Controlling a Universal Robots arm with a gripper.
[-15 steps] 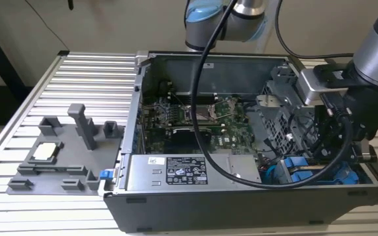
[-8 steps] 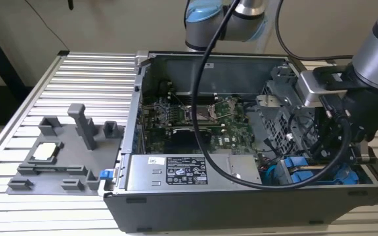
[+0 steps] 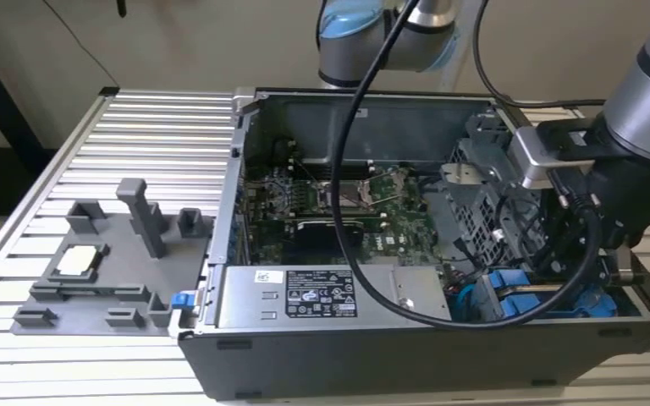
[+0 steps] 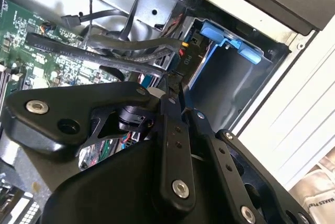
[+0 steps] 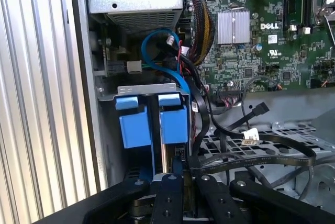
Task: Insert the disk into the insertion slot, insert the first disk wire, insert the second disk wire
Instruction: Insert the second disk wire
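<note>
Ribbed table (image 3: 133, 118); first wrist view adds blue carriers (image 5: 152, 122).

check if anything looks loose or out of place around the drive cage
Yes: a black flat cable with a free connector lies unplugged across the grey perforated metal drive cage, beside the blue plastic drive carriers. Nothing looks damaged.

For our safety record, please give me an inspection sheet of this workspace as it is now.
Surface: ribbed aluminium table carries the open grey computer case.
Job's things: two blue plastic carrier fronts sit in the grey metal drive cage.
Clutter: grey plastic fixture block on the exterior view's left of the case.
Grippers: black gripper low inside the case, near the carriers.
Cables: flat black wires lie loose over the cage; thick black robot cable hangs across the case.
Surroundings: pale wall behind.
</note>
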